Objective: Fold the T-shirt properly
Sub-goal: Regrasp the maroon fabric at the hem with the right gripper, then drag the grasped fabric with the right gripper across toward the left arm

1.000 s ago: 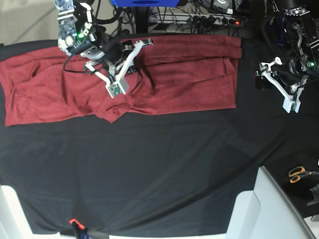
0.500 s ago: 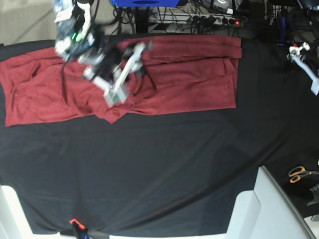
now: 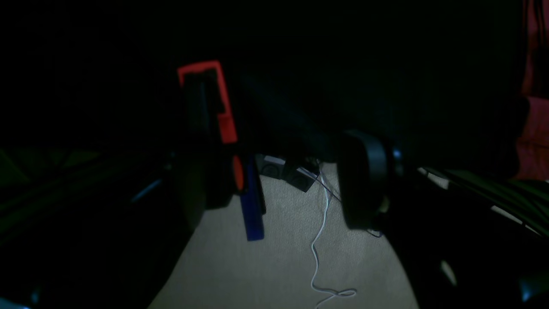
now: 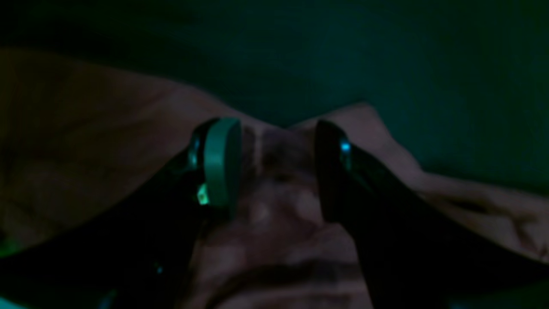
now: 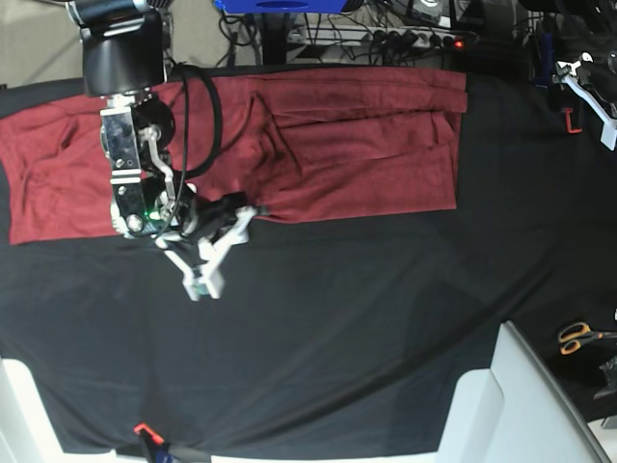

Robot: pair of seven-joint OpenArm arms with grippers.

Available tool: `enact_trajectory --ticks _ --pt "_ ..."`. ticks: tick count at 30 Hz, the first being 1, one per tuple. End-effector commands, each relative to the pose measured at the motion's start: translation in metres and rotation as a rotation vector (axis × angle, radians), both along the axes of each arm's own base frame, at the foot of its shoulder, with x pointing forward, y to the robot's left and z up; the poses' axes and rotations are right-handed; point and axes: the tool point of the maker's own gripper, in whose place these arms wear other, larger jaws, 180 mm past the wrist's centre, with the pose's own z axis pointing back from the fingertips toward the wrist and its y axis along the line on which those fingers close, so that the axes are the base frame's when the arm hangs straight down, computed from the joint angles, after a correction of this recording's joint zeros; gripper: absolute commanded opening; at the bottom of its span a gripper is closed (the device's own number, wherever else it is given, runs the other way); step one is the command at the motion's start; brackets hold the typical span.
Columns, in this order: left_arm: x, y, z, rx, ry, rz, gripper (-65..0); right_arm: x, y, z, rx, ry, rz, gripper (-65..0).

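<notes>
The T-shirt is a brick-red cloth lying flat along the far side of the black cloth sheet. My right gripper is at the shirt's lower edge, left of centre. In the right wrist view its jaws stand apart, with a rumpled fold of the shirt under and between them; I see no pinch. My left gripper is at the far right corner, away from the shirt. In the left wrist view it is open and empty over the floor, and a strip of shirt shows at the right.
An orange clamp sits at the table's far edge by my left gripper. Orange-handled scissors lie at the right. A white panel stands at the bottom right. A power strip and cables run behind the table.
My right gripper has moved from the shirt's upper middle down to its lower edge. My left gripper moved to the far right corner a second ago and has stayed there since.
</notes>
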Motion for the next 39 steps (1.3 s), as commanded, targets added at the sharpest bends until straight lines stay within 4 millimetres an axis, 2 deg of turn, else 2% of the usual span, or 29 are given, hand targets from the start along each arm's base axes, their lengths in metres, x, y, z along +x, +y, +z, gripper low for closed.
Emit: enact_trajectory --ticks 1,5,17,20,23,24,26,29,32,37,39 --pt "0.006 0.007 0.011 0.021 -0.027 -0.016 -20.7 0.017 -0.003 0.011 0.014 -0.048 -0.023 -38.0" --pt "0.006 0.007 0.01 0.02 -0.027 -0.015 -20.7 0.019 -0.021 0.0 -0.017 -0.037 -0.044 -38.0" --pt "0.008 0.003 0.009 0.011 -0.036 -0.011 -20.7 0.014 -0.02 -0.009 -0.013 -0.019 -0.049 -38.6" --pt "0.008 0.003 0.009 0.011 -0.036 -0.011 -20.7 0.014 -0.02 -0.009 -0.014 -0.016 -0.048 -48.0" --pt "0.008 0.003 0.009 0.011 -0.036 -0.011 -20.7 0.014 -0.02 -0.009 -0.014 -0.015 -0.048 -63.2" --pt "0.008 0.003 0.009 0.011 -0.036 -0.011 -20.7 0.013 -0.02 -0.009 -0.011 -0.013 -0.049 -65.0" --pt "0.008 0.003 0.009 0.011 -0.036 -0.011 -20.7 0.014 -0.02 -0.007 -0.011 -0.021 -0.048 -64.1" --pt "0.008 0.003 0.009 0.011 -0.036 -0.011 -20.7 0.012 -0.019 0.0 -0.004 -0.043 -0.049 -64.5" --pt "0.009 0.003 0.009 0.011 -0.037 -0.011 -20.7 0.005 -0.016 0.022 -0.006 -0.079 -0.03 -64.5" --pt "0.01 0.004 0.01 0.012 -0.039 -0.012 -20.7 -0.026 -0.008 0.062 -0.015 -0.115 0.02 -64.5" --pt "0.01 0.003 0.01 0.012 -0.039 -0.013 -20.7 -0.042 0.008 0.075 -0.009 -0.14 0.082 -64.5"
